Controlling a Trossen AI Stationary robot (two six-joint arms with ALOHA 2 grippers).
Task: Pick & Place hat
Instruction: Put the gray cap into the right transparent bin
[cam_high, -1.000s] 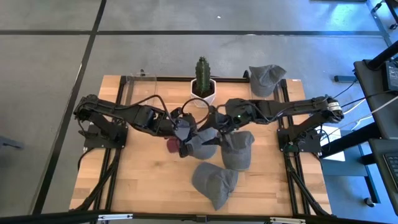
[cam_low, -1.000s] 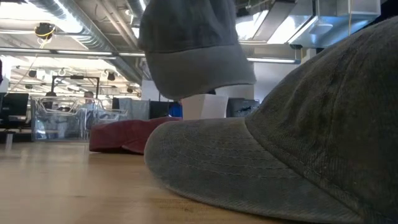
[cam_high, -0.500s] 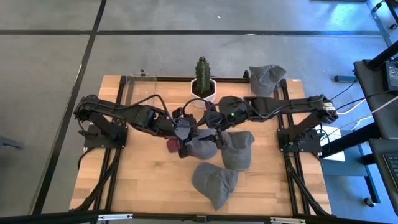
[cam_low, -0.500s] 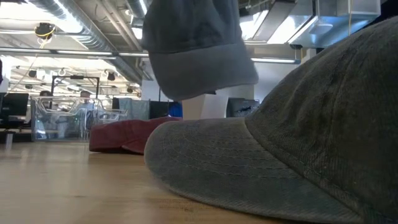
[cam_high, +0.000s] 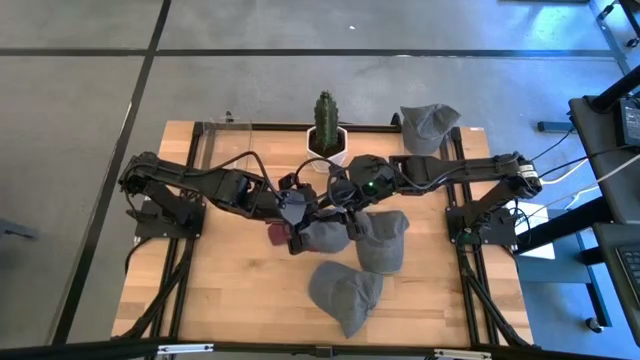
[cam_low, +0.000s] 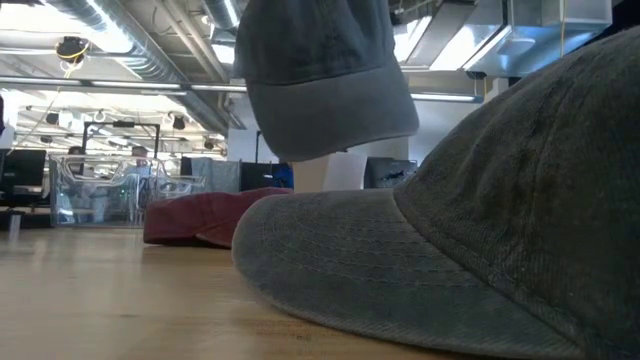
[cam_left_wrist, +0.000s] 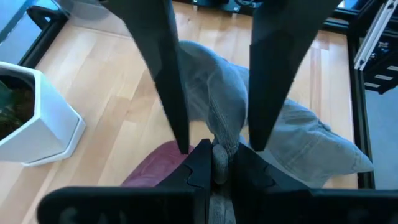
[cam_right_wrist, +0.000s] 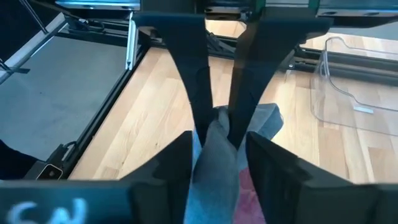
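Note:
A grey cap (cam_high: 325, 237) hangs in the air between my two grippers. In the low view its crown and brim (cam_low: 325, 110) float above the table. My left gripper (cam_high: 300, 215) reaches in from the table's left and is shut on the cap's cloth (cam_left_wrist: 224, 106). My right gripper (cam_high: 338, 198) faces it from the right and is open. The right gripper's fingers (cam_left_wrist: 177, 93) stand on either side of the bunched cloth and of the left fingertips (cam_right_wrist: 202, 124). A red cap (cam_high: 277, 232) lies flat on the wood under them. My left gripper pinches a narrow raised fold of the grey cap's cloth (cam_left_wrist: 217, 140) between its two fingertips, slanting down from the table's left. The cap hangs below the fingers, lifted clear of the table and of the red cap (cam_low: 200, 215).
Two more grey caps lie on the table, one right of centre (cam_high: 385, 240) and one toward the near edge (cam_high: 345, 290), which fills the low view (cam_low: 470, 250). Another cap (cam_high: 428, 125) sits at the far right corner. A cactus in a white pot (cam_high: 325, 140) stands just behind the grippers.
My right gripper has drawn its fingers closer together around the hanging cap's cloth. The cap has drifted slightly toward the table's right and stays lifted clear.

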